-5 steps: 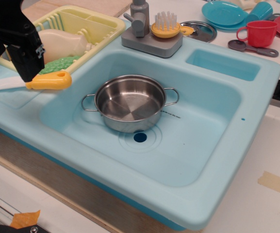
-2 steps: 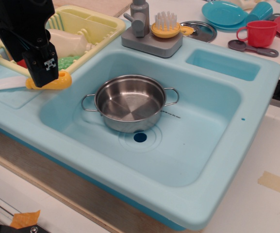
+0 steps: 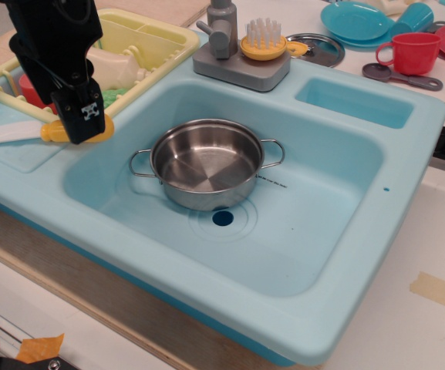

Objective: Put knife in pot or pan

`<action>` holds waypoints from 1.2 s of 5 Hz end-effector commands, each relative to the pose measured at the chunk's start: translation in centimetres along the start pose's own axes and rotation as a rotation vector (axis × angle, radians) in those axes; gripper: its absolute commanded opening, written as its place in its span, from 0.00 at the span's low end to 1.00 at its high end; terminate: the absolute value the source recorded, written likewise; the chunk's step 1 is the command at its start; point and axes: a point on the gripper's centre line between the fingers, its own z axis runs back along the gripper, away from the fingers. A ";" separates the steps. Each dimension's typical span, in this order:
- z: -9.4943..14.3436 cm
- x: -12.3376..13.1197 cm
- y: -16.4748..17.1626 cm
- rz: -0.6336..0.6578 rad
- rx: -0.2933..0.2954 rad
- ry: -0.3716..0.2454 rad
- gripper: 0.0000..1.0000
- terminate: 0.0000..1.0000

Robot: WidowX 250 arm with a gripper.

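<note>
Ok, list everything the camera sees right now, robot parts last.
knife: 1, yellow handle, white blade, on the sink's left ledge
pot: 1, steel, empty, in the basin
sink: 1, light blue, centre
faucet: 1, grey, behind the basin
brush: 1, yellow with white bristles, beside the faucet
lid: 1, metal, behind the sink
rack: 1, pale yellow, top left, holding dishes
cup: 1, red, top right
plates: 2, teal, top right
spoon: 1, dark grey, by the cup
gripper: 1, black, over the knife's handle; open or shut unclear
</note>
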 end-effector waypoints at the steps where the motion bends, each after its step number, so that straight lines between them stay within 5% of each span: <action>1: 0.1 0.8 1.3 -0.017 0.013 -0.024 1.00 0.00; 5: -1.5 0.5 1.8 0.014 -0.053 0.006 1.00 0.00; 6: -1.8 0.2 1.6 0.029 -0.060 0.004 0.00 0.00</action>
